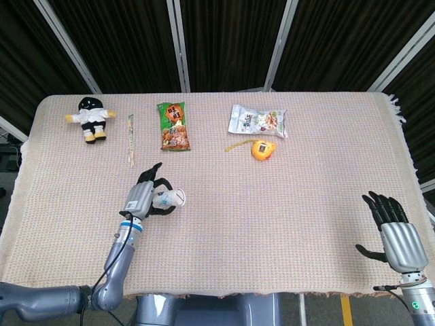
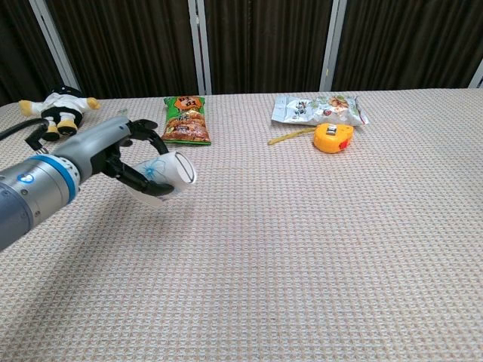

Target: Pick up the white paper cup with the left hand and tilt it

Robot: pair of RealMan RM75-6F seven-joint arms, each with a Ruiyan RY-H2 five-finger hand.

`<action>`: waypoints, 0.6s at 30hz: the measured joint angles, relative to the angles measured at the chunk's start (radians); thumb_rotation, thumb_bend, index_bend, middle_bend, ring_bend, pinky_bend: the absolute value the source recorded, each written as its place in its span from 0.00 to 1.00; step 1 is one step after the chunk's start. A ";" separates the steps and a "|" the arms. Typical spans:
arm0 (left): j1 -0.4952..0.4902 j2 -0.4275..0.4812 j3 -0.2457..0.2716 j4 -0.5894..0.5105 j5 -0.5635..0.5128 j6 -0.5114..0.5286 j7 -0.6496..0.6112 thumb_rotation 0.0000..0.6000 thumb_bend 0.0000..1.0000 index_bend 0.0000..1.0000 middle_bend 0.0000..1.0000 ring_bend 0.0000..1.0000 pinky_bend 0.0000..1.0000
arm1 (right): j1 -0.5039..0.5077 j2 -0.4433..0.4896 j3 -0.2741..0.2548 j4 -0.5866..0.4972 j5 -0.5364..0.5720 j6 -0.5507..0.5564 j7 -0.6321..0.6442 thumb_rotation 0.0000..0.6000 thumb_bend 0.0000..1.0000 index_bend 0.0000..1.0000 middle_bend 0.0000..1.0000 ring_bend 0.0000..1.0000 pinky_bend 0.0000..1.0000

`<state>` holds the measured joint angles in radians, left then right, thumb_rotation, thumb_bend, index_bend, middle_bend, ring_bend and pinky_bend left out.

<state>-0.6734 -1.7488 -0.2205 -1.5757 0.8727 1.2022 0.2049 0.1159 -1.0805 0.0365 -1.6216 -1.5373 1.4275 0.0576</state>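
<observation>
Two hands in view. Left hand (image 1: 144, 193) grips the white paper cup (image 1: 170, 199); fingers (image 2: 143, 134) wrap around its body, dark digits curled over and under. Cup carried off the desk (image 1: 285, 204), lying near horizontal, base pointing toward the robot's right. Blue floral print shows on the cup wall between the fingers in the chest view. In the chest view the cup (image 2: 167, 175) hangs above the woven cloth, left of centre, the left hand (image 2: 124, 154) behind it on a grey forearm with a blue ring at the wrist.

Right hand (image 1: 393, 227) sits at the near right edge of the desk, head view only. Fingers spread and pointing away from the robot, thumb out to the side, holding nothing.

Far side of the desk, left to right: a small plush doll (image 1: 90, 117) in white clothing at the far left corner; a thin wrapped stick (image 1: 130, 138) lying lengthwise beside it; a green snack bag (image 1: 174, 126); a clear snack packet (image 1: 258, 121); an orange tape measure (image 1: 262, 149) just in front of that packet, a short length of yellow tape pulled out to its left. All lie well apart from the cup. Dark curtains behind the desk.
</observation>
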 measured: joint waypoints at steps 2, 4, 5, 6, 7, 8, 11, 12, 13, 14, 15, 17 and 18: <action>0.008 -0.028 0.001 0.034 0.031 -0.029 -0.045 1.00 0.15 0.45 0.00 0.00 0.00 | 0.000 0.000 0.001 0.001 0.001 0.000 0.002 1.00 0.00 0.00 0.00 0.00 0.00; 0.014 -0.046 0.003 0.060 0.045 -0.054 -0.079 1.00 0.15 0.45 0.00 0.00 0.00 | 0.001 0.001 0.001 0.002 0.002 -0.003 0.003 1.00 0.00 0.00 0.00 0.00 0.00; 0.020 -0.056 0.006 0.076 0.055 -0.069 -0.099 1.00 0.15 0.45 0.00 0.00 0.00 | 0.001 0.001 0.001 0.002 0.002 -0.003 0.004 1.00 0.00 0.00 0.00 0.00 0.00; 0.024 -0.062 0.008 0.086 0.063 -0.079 -0.111 1.00 0.15 0.45 0.00 0.00 0.00 | 0.001 0.001 0.001 0.003 0.002 -0.003 0.004 1.00 0.00 0.00 0.00 0.00 0.00; 0.028 -0.066 0.009 0.094 0.070 -0.087 -0.120 1.00 0.15 0.45 0.00 0.00 0.00 | 0.001 0.001 0.001 0.003 0.002 -0.003 0.004 1.00 0.00 0.00 0.00 0.00 0.00; 0.033 -0.067 0.010 0.099 0.075 -0.094 -0.129 1.00 0.15 0.45 0.00 0.00 0.00 | 0.001 0.001 0.001 0.003 0.002 -0.002 0.004 1.00 0.00 0.00 0.00 0.00 0.00; 0.043 -0.058 0.010 0.104 0.076 -0.112 -0.137 1.00 0.15 0.45 0.00 0.00 0.00 | 0.001 0.001 0.001 0.002 0.001 -0.001 0.005 1.00 0.00 0.00 0.00 0.00 0.00; 0.047 -0.053 0.010 0.104 0.077 -0.114 -0.139 1.00 0.15 0.45 0.00 0.00 0.00 | 0.000 0.001 0.001 0.002 0.001 -0.001 0.004 1.00 0.00 0.00 0.00 0.00 0.00; 0.050 -0.048 0.011 0.105 0.079 -0.117 -0.140 1.00 0.15 0.45 0.00 0.00 0.00 | 0.000 0.001 0.000 0.002 0.001 -0.001 0.003 1.00 0.00 0.00 0.00 0.00 0.00; 0.055 -0.041 0.013 0.105 0.081 -0.121 -0.143 1.00 0.15 0.45 0.00 0.00 0.00 | 0.000 0.001 0.000 0.001 0.001 -0.001 0.002 1.00 0.00 0.00 0.00 0.00 0.00; 0.059 -0.035 0.015 0.104 0.083 -0.124 -0.145 1.00 0.15 0.45 0.00 0.00 0.00 | 0.001 0.001 0.000 0.001 0.001 -0.001 0.001 1.00 0.00 0.00 0.00 0.00 0.00; 0.070 -0.021 0.022 0.104 0.090 -0.128 -0.150 1.00 0.15 0.45 0.00 0.00 0.00 | 0.001 0.000 0.000 0.001 0.001 -0.002 -0.002 1.00 0.00 0.00 0.00 0.00 0.00; 0.074 -0.015 0.025 0.104 0.094 -0.130 -0.152 1.00 0.15 0.45 0.00 0.00 0.00 | 0.001 0.000 -0.001 0.001 0.001 -0.002 -0.003 1.00 0.00 0.00 0.00 0.00 0.00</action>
<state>-0.5993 -1.7639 -0.1958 -1.4722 0.9666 1.0724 0.0530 0.1167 -1.0809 0.0359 -1.6209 -1.5366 1.4254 0.0544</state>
